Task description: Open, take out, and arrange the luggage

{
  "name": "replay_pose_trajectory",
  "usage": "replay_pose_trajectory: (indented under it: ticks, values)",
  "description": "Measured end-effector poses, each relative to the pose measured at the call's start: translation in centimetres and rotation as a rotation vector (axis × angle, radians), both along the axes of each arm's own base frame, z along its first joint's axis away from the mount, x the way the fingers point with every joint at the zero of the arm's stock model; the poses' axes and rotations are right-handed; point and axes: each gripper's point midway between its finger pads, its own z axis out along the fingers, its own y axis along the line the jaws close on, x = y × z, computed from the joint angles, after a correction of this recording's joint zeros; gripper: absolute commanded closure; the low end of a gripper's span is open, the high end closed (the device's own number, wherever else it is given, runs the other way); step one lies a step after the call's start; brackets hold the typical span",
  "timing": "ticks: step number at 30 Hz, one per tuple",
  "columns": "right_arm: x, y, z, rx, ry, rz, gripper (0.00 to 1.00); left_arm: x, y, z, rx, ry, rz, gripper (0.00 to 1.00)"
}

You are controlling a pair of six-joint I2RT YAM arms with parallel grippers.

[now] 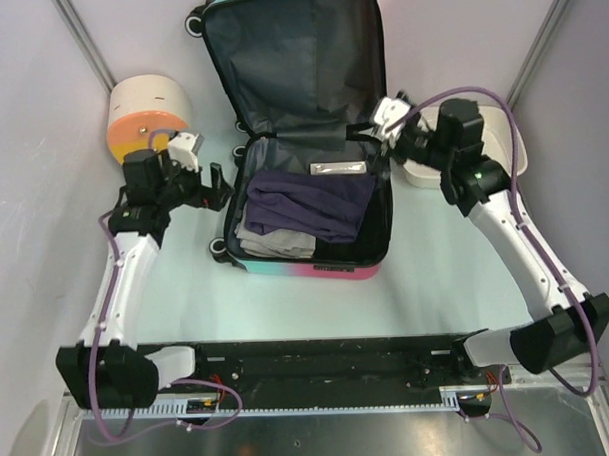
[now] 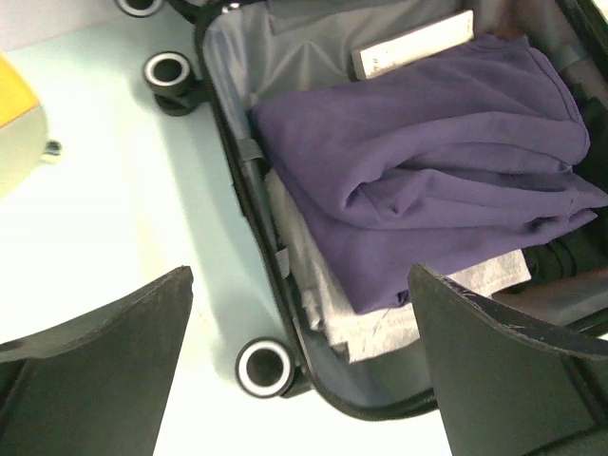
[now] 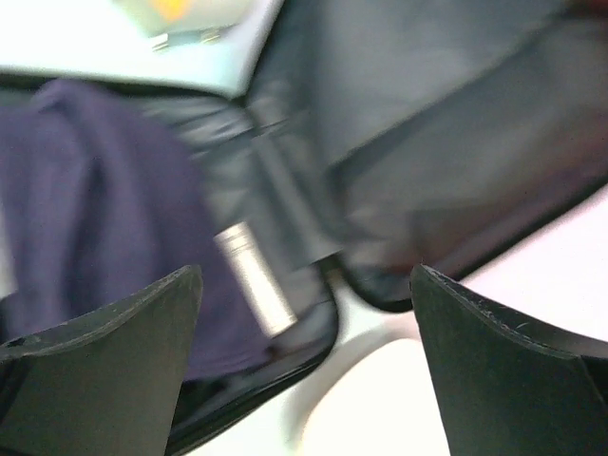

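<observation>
The luggage (image 1: 316, 258) lies open in the middle of the table, its lid (image 1: 299, 58) laid back and showing dark grey lining. The lower half holds a folded purple garment (image 1: 314, 203), a grey-white garment (image 1: 270, 239) under it and a flat pale packet (image 1: 337, 169). My left gripper (image 1: 219, 187) is open and empty beside the luggage's left edge; its wrist view shows the purple garment (image 2: 427, 161), the packet (image 2: 413, 46) and a wheel (image 2: 263, 369). My right gripper (image 1: 382, 148) is open and empty at the right end of the hinge; its blurred view shows the purple garment (image 3: 85, 209).
A cream-and-orange rounded drawer box (image 1: 145, 113) stands behind the left arm. A white rectangular basin (image 1: 510, 146) sits at the right, partly hidden by the right arm. Grey walls close in the sides and back.
</observation>
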Motion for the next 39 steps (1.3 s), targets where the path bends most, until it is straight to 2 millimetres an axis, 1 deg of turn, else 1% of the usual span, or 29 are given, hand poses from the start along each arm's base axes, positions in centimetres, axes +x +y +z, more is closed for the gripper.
replay_pose_trajectory:
  ticks: [1, 2, 3, 4, 5, 6, 7, 9, 11, 12, 14, 17, 21, 22, 25, 27, 29, 30, 33, 36, 37, 38, 39]
  values:
    - [-1.3, 0.5, -1.2, -0.029, 0.051, 0.033, 0.05, -0.5, 0.6, 0.7, 0.000, -0.018, 0.015, 0.00]
    - [-3.4, 1.4, -3.3, -0.073, 0.125, 0.085, 0.05, -1.0, 1.2, 1.4, 0.002, -0.033, 0.029, 0.00]
    - [-4.9, 2.1, -4.8, -0.104, 0.178, 0.122, 0.05, -1.7, 1.6, 2.0, 0.005, -0.050, 0.040, 0.00]
    - [-6.8, 3.0, -6.9, -0.141, 0.251, 0.166, 0.05, -2.3, 2.0, 2.5, 0.008, -0.065, 0.051, 0.00]
    - [-8.9, 3.3, -9.8, -0.190, 0.344, 0.199, 0.05, -3.1, 2.3, 2.9, 0.014, -0.079, 0.057, 0.00]
    - [-11.0, 4.5, -11.7, -0.226, 0.401, 0.251, 0.05, -3.8, 2.5, 3.2, 0.018, -0.088, 0.060, 0.00]
    - [-12.6, 4.9, -13.3, -0.258, 0.452, 0.281, 0.05, -4.3, 2.5, 3.4, 0.022, -0.096, 0.058, 0.00]
    - [-16.0, 5.4, -17.3, -0.332, 0.564, 0.336, 0.05, -5.7, 2.4, 3.6, 0.021, -0.102, 0.055, 0.00]
    - [-17.9, 4.8, -20.1, -0.387, 0.644, 0.338, 0.05, -6.4, 2.2, 3.6, 0.017, -0.097, 0.052, 0.00]
    - [-18.2, 4.5, -21.2, -0.405, 0.669, 0.325, 0.05, -6.7, 2.2, 3.5, 0.013, -0.093, 0.053, 0.00]
    - [-18.1, 3.9, -22.4, -0.429, 0.690, 0.299, 0.06, -7.0, 2.0, 3.0, -0.001, -0.072, 0.051, 0.00]
    - [-17.6, 3.6, -23.7, -0.461, 0.705, 0.269, 0.07, -7.3, 1.8, 1.9, -0.015, -0.031, 0.049, 0.00]
    - [-16.9, 3.7, -25.6, -0.506, 0.714, 0.261, 0.09, -6.7, 1.8, 0.2, -0.032, 0.044, 0.057, 0.00]
    - [-16.9, 3.6, -26.1, -0.519, 0.719, 0.258, 0.12, -6.3, 1.7, -0.5, -0.036, 0.069, 0.055, 0.00]
    - [-16.4, 2.9, -27.6, -0.560, 0.727, 0.231, 0.23, -6.0, 1.3, -1.4, -0.050, 0.112, 0.034, 0.00]
    - [-15.4, 2.0, -28.7, -0.582, 0.739, 0.188, 0.26, -5.7, 1.0, -1.6, -0.063, 0.129, 0.013, 0.00]
    - [-14.2, 1.1, -29.3, -0.581, 0.749, 0.138, 0.28, -5.3, 0.6, -1.4, -0.077, 0.136, -0.009, 0.00]
    - [-14.1, 0.9, -29.4, -0.567, 0.767, 0.133, 0.28, -5.1, 0.4, -1.3, -0.083, 0.136, -0.020, 0.00]
    - [-14.2, 0.8, -29.4, -0.562, 0.778, 0.123, 0.24, -4.8, -0.1, -1.4, -0.101, 0.145, -0.051, 0.00]
    - [-14.1, 0.7, -29.3, -0.555, 0.781, 0.103, 0.15, -4.5, -0.4, -2.1, -0.099, 0.158, -0.086, 0.00]
    - [-14.1, 0.7, -29.2, -0.552, 0.779, 0.095, 0.11, -4.5, -0.5, -2.2, -0.091, 0.156, -0.101, 0.00]
    - [-14.1, 0.6, -29.1, -0.544, 0.777, 0.087, 0.09, -4.4, -0.5, -2.3, -0.082, 0.151, -0.116, 0.00]
    - [-14.0, 0.5, -28.7, -0.533, 0.774, 0.077, 0.04, -4.5, -0.6, -2.3, -0.070, 0.139, -0.137, 0.00]
